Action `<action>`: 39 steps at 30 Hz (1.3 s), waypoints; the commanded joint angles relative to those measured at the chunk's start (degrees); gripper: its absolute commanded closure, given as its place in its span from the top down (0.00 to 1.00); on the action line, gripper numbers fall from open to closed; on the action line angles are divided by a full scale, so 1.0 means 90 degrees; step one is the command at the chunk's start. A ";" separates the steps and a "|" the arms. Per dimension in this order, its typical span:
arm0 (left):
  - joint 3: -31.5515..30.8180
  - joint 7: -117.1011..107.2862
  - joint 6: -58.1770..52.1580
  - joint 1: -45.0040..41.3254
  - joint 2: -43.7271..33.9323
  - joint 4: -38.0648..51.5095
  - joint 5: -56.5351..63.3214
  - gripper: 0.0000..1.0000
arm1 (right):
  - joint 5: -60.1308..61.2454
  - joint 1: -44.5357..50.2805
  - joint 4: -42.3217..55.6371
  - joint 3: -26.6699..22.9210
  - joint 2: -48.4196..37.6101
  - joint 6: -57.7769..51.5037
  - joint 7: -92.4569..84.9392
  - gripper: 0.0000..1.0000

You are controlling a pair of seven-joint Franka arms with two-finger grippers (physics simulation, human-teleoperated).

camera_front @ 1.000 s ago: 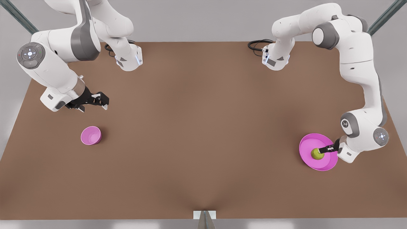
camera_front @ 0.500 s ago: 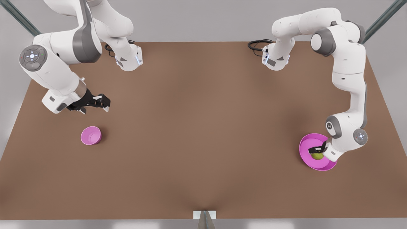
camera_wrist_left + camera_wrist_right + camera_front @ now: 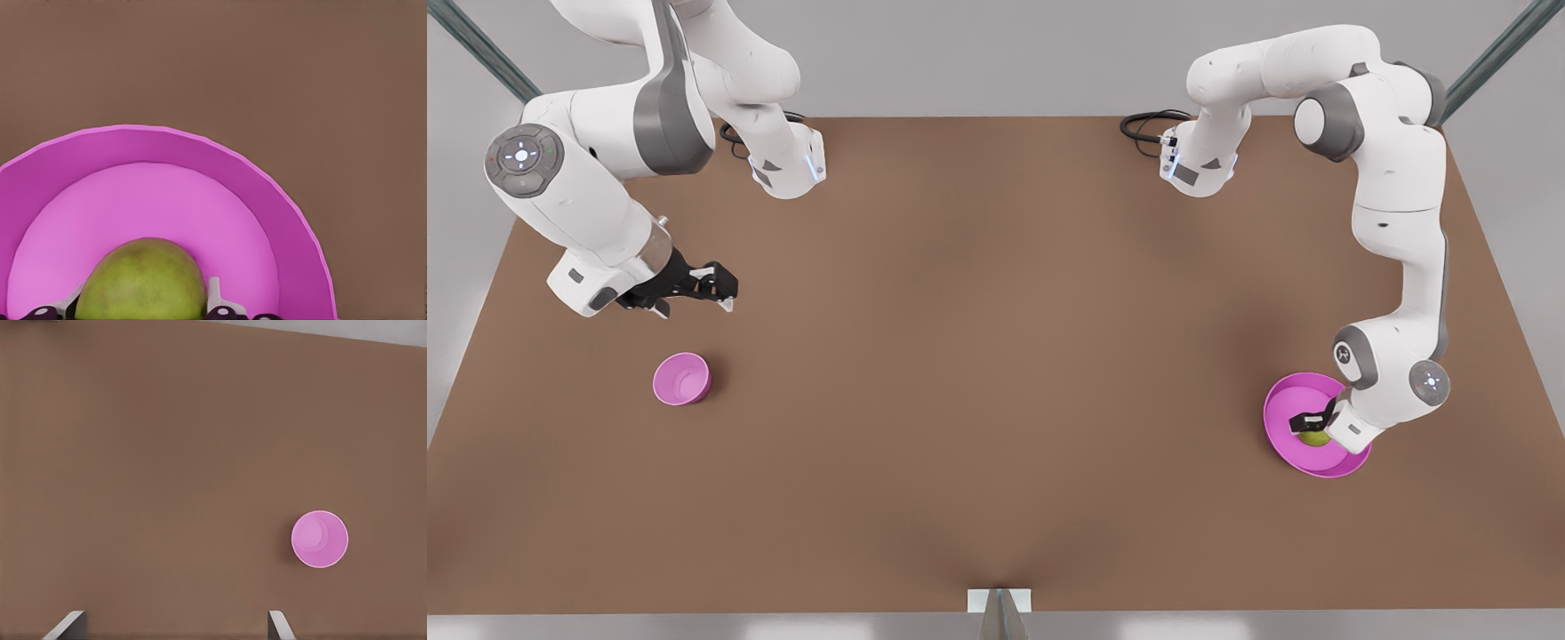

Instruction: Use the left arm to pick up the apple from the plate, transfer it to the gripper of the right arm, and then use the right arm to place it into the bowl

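Note:
The yellow-green apple [image 3: 1312, 437] [image 3: 140, 280] rests on the wide magenta plate [image 3: 1282, 398] [image 3: 133, 193] at the front view's right. My left gripper [image 3: 1312, 421] [image 3: 143, 303] is down over the apple, open, with one fingertip [image 3: 213, 293] close on each side of the fruit. My right gripper [image 3: 725, 293] [image 3: 173, 628] hangs open and holds nothing at the front view's left, above the table and a little behind the small deep pink bowl [image 3: 681, 379] [image 3: 319, 539].
Bare brown tabletop [image 3: 996, 356] stretches between the bowl and the plate. Both arm bases [image 3: 787, 164] [image 3: 1199, 164] with black cables stand at the table's far edge. A small white bracket [image 3: 999, 601] is at the near edge.
The left arm swung its wrist inward from beside the plate to over the apple, and its gripper now straddles the fruit. The right arm drifted slightly, staying above the bowl area.

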 commanded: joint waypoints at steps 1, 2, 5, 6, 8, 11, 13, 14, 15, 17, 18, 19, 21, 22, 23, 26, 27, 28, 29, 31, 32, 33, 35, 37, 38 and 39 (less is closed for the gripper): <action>-0.0007 0.0199 0.0038 -0.0008 -0.0013 0.0012 0.0010 0.84 | 0.0017 -0.0016 0.0003 -0.0003 -0.0006 0.0004 0.0034 1.00; -0.0007 0.0199 0.0038 -0.0008 -0.0013 0.0012 0.0009 0.81 | 0.0017 -0.0016 0.0003 -0.0003 -0.0006 -0.0005 0.0034 1.00; 0.0003 0.0199 0.0038 -0.0008 -0.0003 0.0012 0.0010 0.75 | 0.0017 -0.0055 0.0003 -0.0012 -0.0006 -0.0005 0.0005 1.00; -0.0007 0.0199 0.0038 -0.0008 -0.0003 0.0012 0.0009 0.75 | 0.0027 -0.0075 0.0003 -0.0012 0.0003 -0.0005 0.0015 1.00; -0.0007 0.0199 0.0038 -0.0018 -0.0013 0.0012 0.0000 0.73 | 0.0017 -0.0036 0.0003 -0.0012 -0.0006 -0.0005 0.0024 1.00; -0.0007 0.0179 -0.0186 -0.0057 -0.0267 0.0061 0.0010 0.73 | 0.0017 -0.0065 0.0003 -0.0012 -0.0006 -0.0015 0.0005 1.00; -0.0036 0.0150 -0.0722 -0.0183 -0.0715 0.0071 0.0019 0.73 | 0.0017 -0.0055 -0.0007 -0.0012 -0.0006 -0.0015 0.0014 1.00; -0.0182 0.0140 -0.1299 -0.0232 -0.1116 0.0071 0.0010 0.73 | 0.0017 -0.0055 0.0003 -0.0012 -0.0006 -0.0015 0.0015 1.00; -0.0300 0.0131 -0.1426 -0.0242 -0.1234 0.0100 0.0000 0.72 | 0.0017 -0.0055 0.0003 -0.0012 -0.0006 -0.0015 0.0015 1.00; -0.0592 -0.0045 -0.1739 -0.0242 -0.1312 0.0275 0.0010 0.71 | 0.0017 -0.0055 -0.0007 -0.0012 -0.0006 -0.0025 0.0015 1.00; -0.1120 -0.0835 -0.2032 -0.0242 -0.1400 0.0422 0.0000 0.71 | 0.0017 -0.0046 0.0003 -0.0012 -0.0006 -0.0015 0.0015 1.00; -0.1491 -0.1431 -0.2286 -0.0242 -0.1390 0.0598 0.0000 0.71 | 0.0017 -0.0055 0.0003 -0.0012 -0.0006 -0.0025 0.0015 1.00; -0.1960 -0.2233 -0.2296 -0.0281 -0.1332 0.0744 -0.0380 0.71 | 0.0027 -0.0055 0.0003 -0.0012 0.0003 -0.0015 0.0015 1.00; -0.1960 -0.2233 -0.2296 -0.0310 -0.1264 0.0774 -0.0809 0.71 | 0.0017 -0.0055 0.0003 -0.0012 -0.0006 -0.0015 0.0015 1.00; -0.1970 -0.2242 -0.2286 -0.0427 -0.1156 0.0920 -0.1425 0.71 | 0.0017 -0.0055 0.0003 -0.0012 -0.0006 -0.0025 0.0015 1.00; -0.1960 -0.2379 -0.1818 -0.1013 -0.0795 0.1330 -0.2949 0.71 | 0.0027 -0.0055 0.0003 -0.0012 -0.0006 -0.0025 0.0015 1.00; -0.1960 -0.2369 -0.1496 -0.1189 -0.0687 0.1330 -0.3300 0.71 | 0.0094 -0.0007 0.0003 0.0007 -0.0006 -0.0025 0.0024 1.00; -0.1970 -0.2360 -0.1154 -0.1394 -0.0639 0.1330 -0.3690 0.71 | 0.0912 -0.0016 0.0003 0.0085 -0.0006 -0.0025 0.0024 1.00; -0.1960 -0.2292 -0.0939 -0.1608 -0.0619 0.1330 -0.3983 0.71 | 0.1256 -0.0065 0.0003 0.0085 0.0003 -0.0025 0.0053 1.00; -0.1951 -0.0907 -0.0109 -0.2155 -0.0511 0.1292 -0.5378 0.71 | 0.2085 -0.0045 -0.0016 0.0085 0.0072 -0.0025 0.0112 1.00; -0.1950 -0.0457 -0.0011 -0.2263 -0.0492 0.1291 -0.5799 0.71 | 0.2233 -0.0045 -0.0016 0.0085 0.0101 -0.0025 0.0190 1.00; -0.1960 0.0539 0.0136 -0.2429 -0.0384 0.1321 -0.6298 0.71 | 0.2721 -0.0016 -0.0016 0.0085 0.0199 -0.0015 0.0200 1.00; -0.1960 0.2551 0.0175 -0.2635 -0.0218 0.1340 -0.7626 0.71 | 0.3249 -0.0036 -0.0016 0.0085 0.0374 -0.0005 0.0220 1.00; -0.1980 0.3606 0.0175 -0.2928 -0.0033 0.1711 -0.8008 0.71 | 0.3561 -0.0075 -0.0056 0.0085 0.0501 0.0043 0.0181 1.00; -0.2057 0.4396 0.0165 -0.3084 0.0172 0.2004 -0.8457 0.71 | 0.4263 -0.0143 -0.0143 0.0076 0.0696 0.0199 0.0142 1.00; -0.2311 0.5549 0.0165 -0.3074 0.0436 0.2209 -0.8682 0.71 | 0.4762 -0.0211 -0.0153 0.0066 0.0716 0.0219 0.0141 1.00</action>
